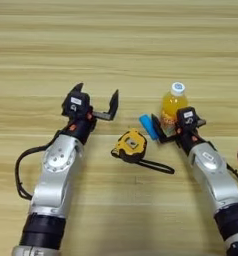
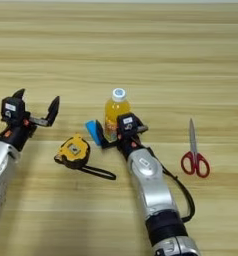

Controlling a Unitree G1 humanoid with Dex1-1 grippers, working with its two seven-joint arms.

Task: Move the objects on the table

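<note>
Tape measure: the yellow-and-black tape measure (image 1: pixel 131 145) is seen nearest, lying flat on the table (image 1: pixel 116 45) between the two arms, with its black strap (image 1: pixel 156 166) trailed toward the right arm.
Blue block: the small blue block (image 1: pixel 149 126) is tilted at the tip of the right gripper (image 1: pixel 160 131), just left of the bottle.
Right gripper: its fingers are open wide around the bottle, with the blue block outside them.
Bottle: the orange bottle (image 1: pixel 172 106) with a white cap is stood upright between the right gripper's fingers.
Left gripper: the left gripper (image 1: pixel 97 98) is held with fingers spread wide and nothing between them, left of the tape measure and apart from it.
Scissors: red-handled scissors (image 2: pixel 194 151) are laid to the right, well apart from the rest.
Step in hand: the bottle is judged to be the item just let go.
Next move: a careful draw back of the open right gripper from the bottle is called for, so that the bottle is not tipped.
</note>
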